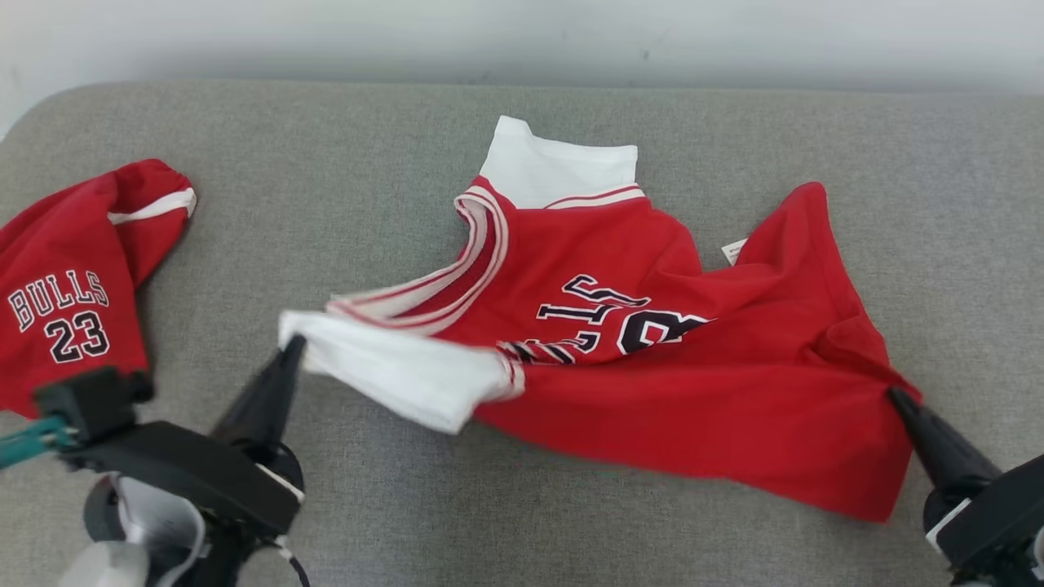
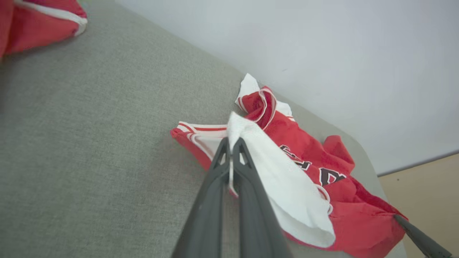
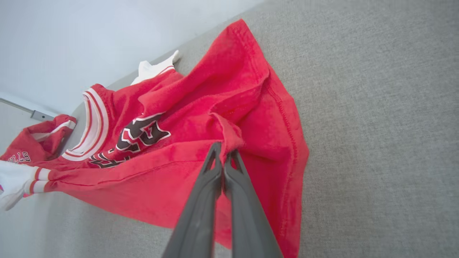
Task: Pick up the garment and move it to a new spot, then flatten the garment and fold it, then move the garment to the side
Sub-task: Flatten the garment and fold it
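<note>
End effectors (image 1: 292, 349) (image 1: 895, 396) pinch jersey (image 1: 693, 383), sleeve left, hem right.

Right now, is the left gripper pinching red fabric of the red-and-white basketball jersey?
No, the left gripper is shut on the white sleeve of the red-and-white basketball jersey, not on its red cloth.

Red shorts (image 1: 73, 277) printed BULLS 23, with a white stripe, lie at the left edge of the grey cushion (image 1: 342, 179). A pale wall (image 1: 522, 33) runs along the cushion's far side. Tan floor (image 2: 426, 186) lies past its right end.
</note>
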